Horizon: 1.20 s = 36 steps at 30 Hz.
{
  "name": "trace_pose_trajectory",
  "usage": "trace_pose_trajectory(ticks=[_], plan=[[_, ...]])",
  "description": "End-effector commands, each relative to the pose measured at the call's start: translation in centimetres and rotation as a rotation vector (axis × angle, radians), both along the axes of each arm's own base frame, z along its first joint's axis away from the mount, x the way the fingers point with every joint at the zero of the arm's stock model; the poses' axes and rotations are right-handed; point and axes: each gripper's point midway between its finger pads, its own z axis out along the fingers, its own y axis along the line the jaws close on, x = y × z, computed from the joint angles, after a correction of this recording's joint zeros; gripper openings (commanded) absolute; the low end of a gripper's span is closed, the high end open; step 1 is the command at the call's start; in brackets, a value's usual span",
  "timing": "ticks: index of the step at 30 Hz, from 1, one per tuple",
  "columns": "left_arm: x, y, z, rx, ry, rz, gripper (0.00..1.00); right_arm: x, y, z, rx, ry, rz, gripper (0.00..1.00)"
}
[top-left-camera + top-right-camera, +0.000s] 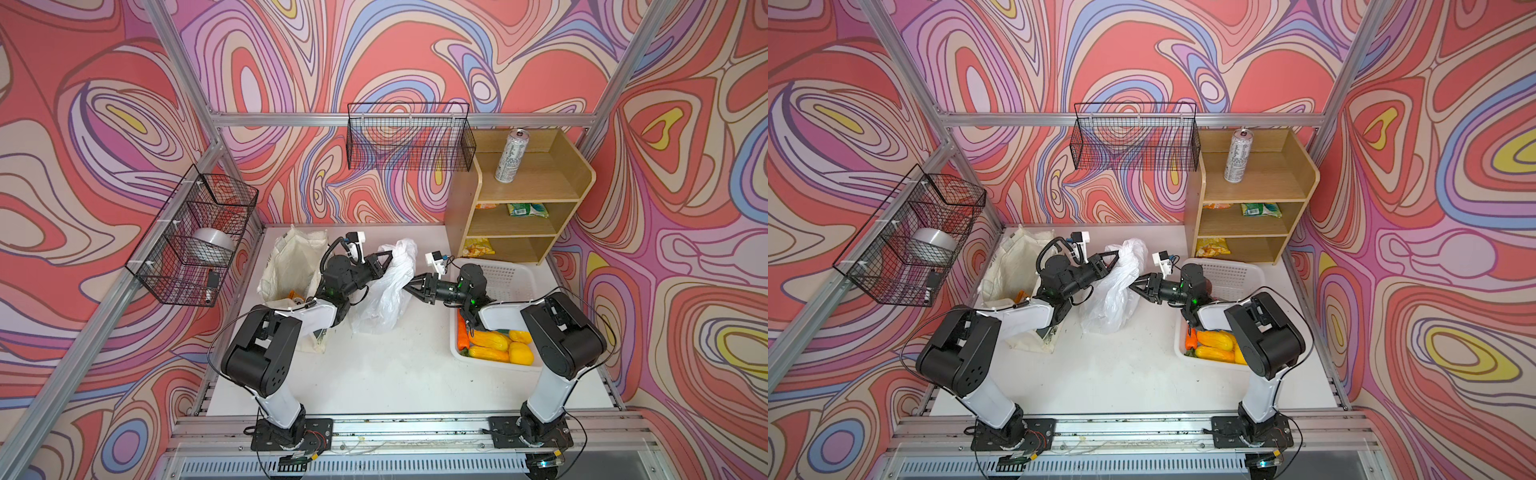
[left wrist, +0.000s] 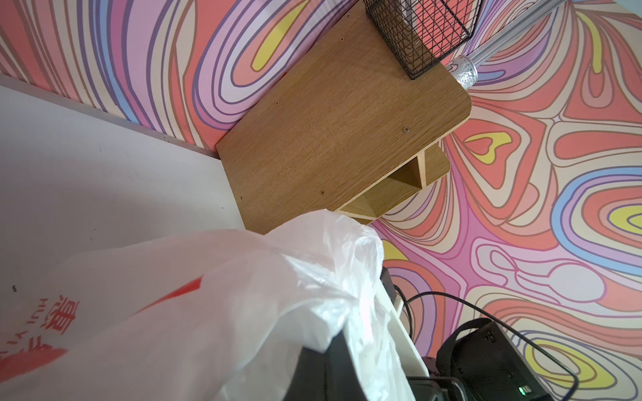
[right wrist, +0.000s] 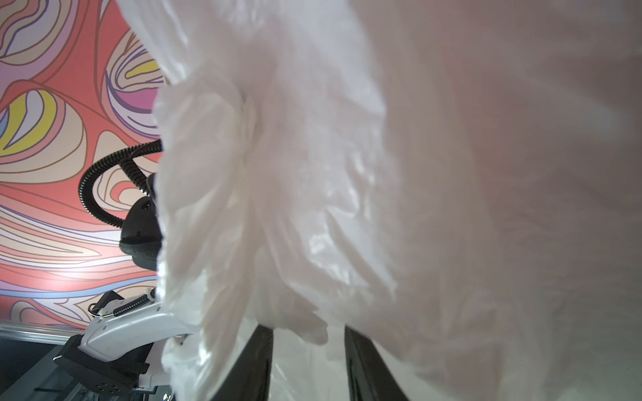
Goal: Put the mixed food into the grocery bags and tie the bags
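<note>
Left fingers [image 1: 385, 257]: pressed together on a bunched upper fold of the white plastic bag [image 1: 384, 303], holding that fold raised. Right fingers [image 3: 264, 361]: part-way apart where you can see them. Their tips are buried in the bag's film on the opposite side, so you cannot tell whether they pinch it.

The bag stands mid-surface between your 2 arms, with red print showing in the left wrist view. Just left of it, partly behind your left arm, the cream canvas tote [image 1: 291, 266] stands open with something orange in its mouth. Right of the bag, the white perforated basket [image 1: 509, 274] holds yellow vegetables [image 1: 494, 341] and an orange carrot [image 1: 462, 336], partly under your right arm.

Behind the basket is a 3-tier wooden shelf [image 1: 457, 216]: 1 silver can [image 1: 512, 156] upright on top, snack packets [image 1: 527, 210] on the tiers below.

The surface [image 1: 395, 374] is white and scuffed. 2 black wire baskets [image 1: 409, 137] hang on aluminium framing. The walls carry pink-purple swirls.
</note>
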Motion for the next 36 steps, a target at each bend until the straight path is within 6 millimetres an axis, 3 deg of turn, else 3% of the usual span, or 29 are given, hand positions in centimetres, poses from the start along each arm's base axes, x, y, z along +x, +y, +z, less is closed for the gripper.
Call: trace_pose_trajectory(ticks=[1,3,7,12,18,21,26,31,32,36], plan=[[0.1,0.1,0.6,-0.007,-0.021,-0.009,0.0,0.8,0.6,0.8,0.025,-0.031,0.002,0.37],[0.1,0.0,0.6,-0.008,-0.02,-0.013,0.0,1.2,0.8,1.0,0.035,-0.033,0.001,0.34],[0.1,0.1,0.7,-0.01,-0.017,-0.009,0.0,1.8,0.9,1.7,0.057,-0.038,-0.005,0.01],[0.5,0.3,2.4,-0.056,0.001,-0.048,0.0,3.0,-1.1,1.2,0.004,-0.016,-0.061,0.0],[0.9,1.2,5.9,-0.145,0.03,-0.173,0.0,5.2,-7.0,-0.6,-0.16,0.065,-0.212,0.0],[0.6,0.8,6.3,-0.146,0.047,-0.225,0.0,5.8,-8.4,-0.6,-0.179,0.073,-0.244,0.0],[0.2,-0.2,5.2,-0.114,0.075,-0.251,0.0,6.9,-8.1,-0.4,-0.167,0.081,-0.253,0.0],[-0.7,-3.6,4.7,-0.08,0.102,-0.336,0.0,7.5,-6.5,0.7,-0.159,0.061,-0.226,0.0],[-0.9,-4.2,4.5,-0.069,0.106,-0.349,0.0,7.6,-5.9,-0.1,-0.17,0.076,-0.214,0.0],[-1.6,-6.3,3.7,-0.003,0.135,-0.407,0.0,7.9,-4.7,-0.3,-0.176,0.072,-0.206,0.0]])
